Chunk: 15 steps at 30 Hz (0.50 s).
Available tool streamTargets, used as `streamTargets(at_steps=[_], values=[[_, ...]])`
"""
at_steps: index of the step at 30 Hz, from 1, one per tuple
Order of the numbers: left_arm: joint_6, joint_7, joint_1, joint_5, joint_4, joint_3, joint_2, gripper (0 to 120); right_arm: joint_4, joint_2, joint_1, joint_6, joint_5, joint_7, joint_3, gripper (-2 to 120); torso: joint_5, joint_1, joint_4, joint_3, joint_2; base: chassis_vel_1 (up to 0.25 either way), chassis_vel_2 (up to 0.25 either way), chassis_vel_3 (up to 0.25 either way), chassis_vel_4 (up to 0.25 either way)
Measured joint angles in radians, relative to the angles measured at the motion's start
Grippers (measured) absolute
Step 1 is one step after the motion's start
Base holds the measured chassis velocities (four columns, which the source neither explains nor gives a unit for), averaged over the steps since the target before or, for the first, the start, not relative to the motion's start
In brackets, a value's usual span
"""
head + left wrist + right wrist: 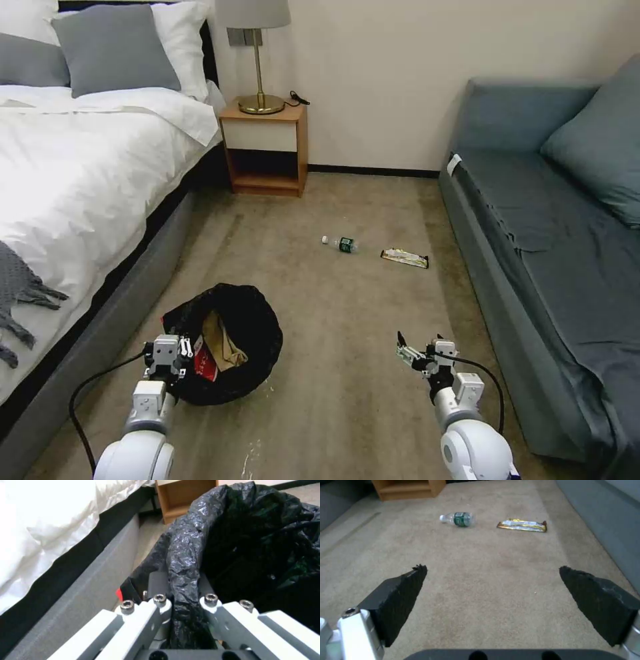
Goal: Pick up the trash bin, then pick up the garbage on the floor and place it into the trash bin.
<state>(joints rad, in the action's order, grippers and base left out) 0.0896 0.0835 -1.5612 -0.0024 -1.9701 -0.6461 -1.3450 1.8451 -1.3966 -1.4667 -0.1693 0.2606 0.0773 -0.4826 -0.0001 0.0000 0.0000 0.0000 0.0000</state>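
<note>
Left claw (175, 352): positioned at the near rim of the trash bin (257, 320), pinching the black liner; the left wrist view shows a fold of glossy bag (185, 562) clamped between its two sides. The bin sits tilted beside the bed (80, 173), mouth facing the camera. Inside it lie a red snack packet (205, 363) and tan-brown paper packaging (223, 343), both resting against the liner.

Right claw (415, 353): held low over bare carpet, well apart from the bin, on the sofa (553, 253) side. Its dark pads (403, 597) are spread wide with nothing between them.

Further out on the floor (333, 320), between bed and sofa: a small clear bottle (341, 244) with a green label, lying on its side. Just beside it, toward the sofa, a long yellow-white wrapper (405, 258) lies flat. The two items are close but not touching. In the right wrist view both lie ahead of the open claw, bottle (458, 519) and wrapper (522, 526) alike.

Against the far wall: a wooden nightstand (265, 147) carrying a brass lamp (257, 60).
</note>
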Motion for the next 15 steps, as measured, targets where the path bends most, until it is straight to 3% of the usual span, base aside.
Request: streamTargets(at_steps=[15], values=[[-0.001, -0.002, -0.003, 0.001, -0.009, -0.005, -0.008, 4, -0.005, 0.007, 0.008, 0.000, 0.018, -0.043, -0.006, 100, 0.0001, 0.000, 0.0000, 0.000, 0.000, 0.000, 0.000, 0.000, 0.000]])
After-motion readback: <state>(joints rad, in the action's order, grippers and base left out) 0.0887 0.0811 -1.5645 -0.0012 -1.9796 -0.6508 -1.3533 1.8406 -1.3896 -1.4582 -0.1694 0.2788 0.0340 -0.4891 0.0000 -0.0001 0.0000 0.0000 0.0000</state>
